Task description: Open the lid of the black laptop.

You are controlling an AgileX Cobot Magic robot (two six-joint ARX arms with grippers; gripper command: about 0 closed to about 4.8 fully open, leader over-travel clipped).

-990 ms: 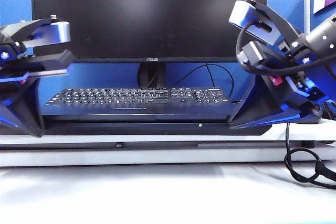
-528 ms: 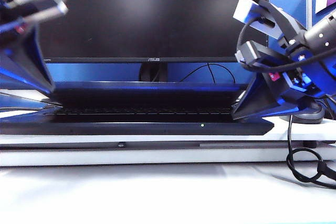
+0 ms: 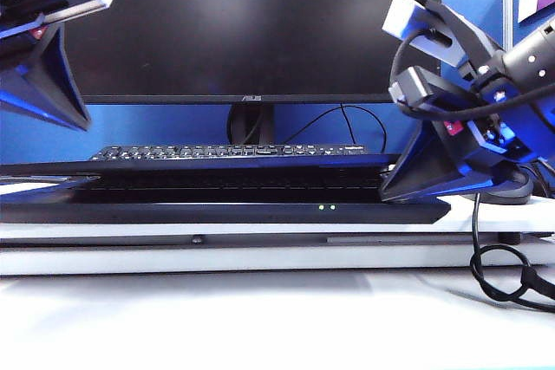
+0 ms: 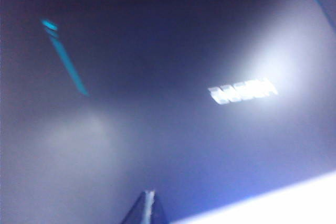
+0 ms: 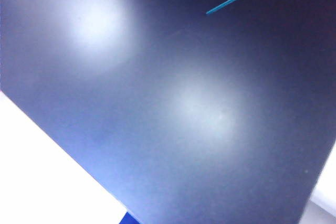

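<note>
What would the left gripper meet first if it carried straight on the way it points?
Probably the thin dark navy laptop lid: it fills the left wrist view ahead of the left gripper, raised at the exterior view's upper left. Depth is unclear.

The left gripper (image 3: 52, 84) is running off the exterior frame's edge; the right gripper (image 3: 408, 184) is hiding the laptop (image 3: 260, 211)'s corner, both grips unreadable.

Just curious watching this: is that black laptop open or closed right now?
Barely open. The lid sits just above the black laptop base, with a thin gap showing keys. The left gripper is raised clear; the right gripper is at its corner.
</note>
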